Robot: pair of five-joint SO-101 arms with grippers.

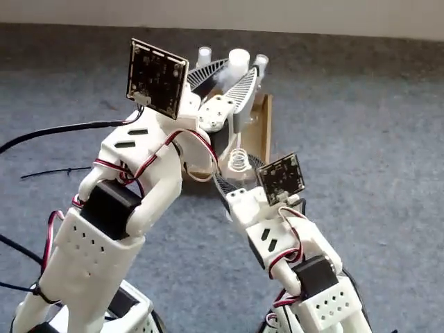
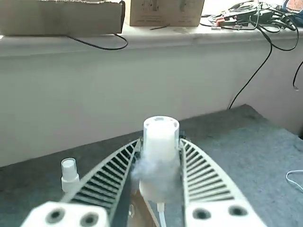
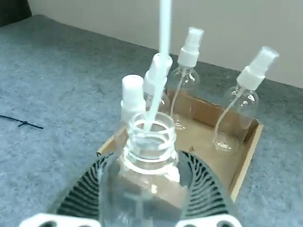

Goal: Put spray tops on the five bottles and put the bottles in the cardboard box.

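Note:
My left gripper (image 1: 232, 69) is shut on a white spray top (image 2: 160, 156), held high over the cardboard box (image 1: 264, 128). The top's thin dip tube (image 3: 164, 28) hangs straight down, and its end sits inside the open threaded mouth of a clear bottle (image 3: 147, 161). That bottle (image 1: 238, 161) stands upright in my right gripper (image 3: 147, 176), which is shut on its shoulders just in front of the box. In the box (image 3: 246, 161) stand several clear bottles with spray tops on, among them one at the back (image 3: 187, 66) and one at the side (image 3: 241, 99).
Grey carpet-like cloth (image 1: 361, 118) covers the table around the box. Black cables (image 1: 48, 132) trail over it beside the left arm. A pale wall (image 2: 142, 80) with a cluttered ledge rises behind the table.

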